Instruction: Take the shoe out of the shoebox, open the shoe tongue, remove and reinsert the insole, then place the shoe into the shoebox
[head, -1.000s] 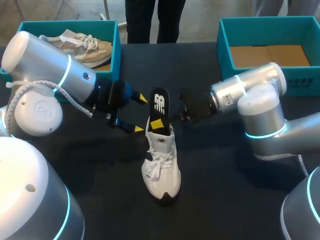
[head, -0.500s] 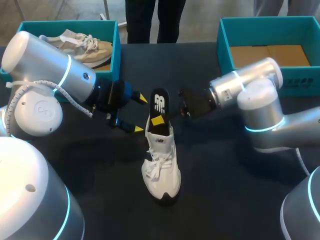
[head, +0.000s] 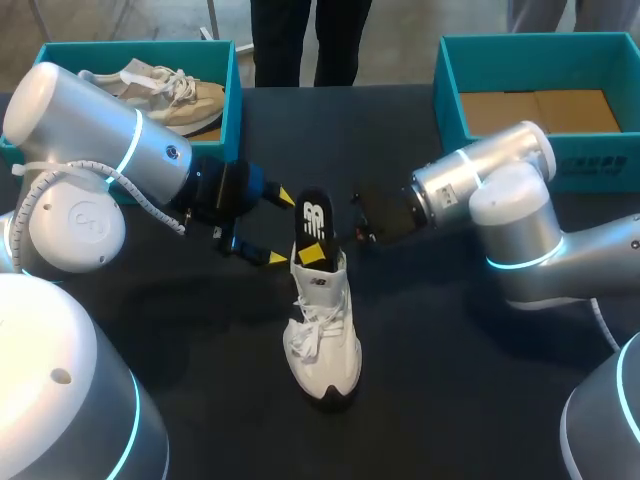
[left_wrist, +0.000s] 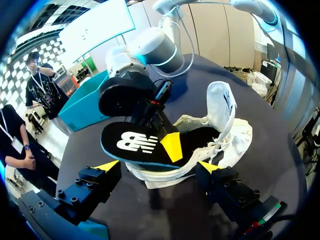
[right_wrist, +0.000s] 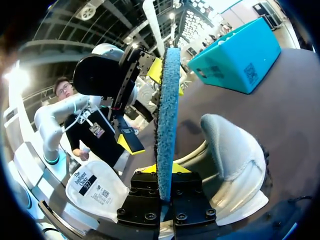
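Note:
A white shoe stands on the black table, toe toward me, its tongue lifted. A black insole with a blue edge sticks up out of the heel opening. My right gripper comes in from the right and is shut on the insole, which shows edge-on between its fingers. My left gripper is open just left of the heel, its yellow tips either side of the shoe's heel end without touching it. The insole lies half inside the shoe.
A teal shoebox at the back left holds a beige shoe. A second teal shoebox at the back right has only brown card in its bottom.
The right gripper has closed on the insole and shifted slightly left. The insole now sits a little lower over the heel opening. The left arm has not moved.

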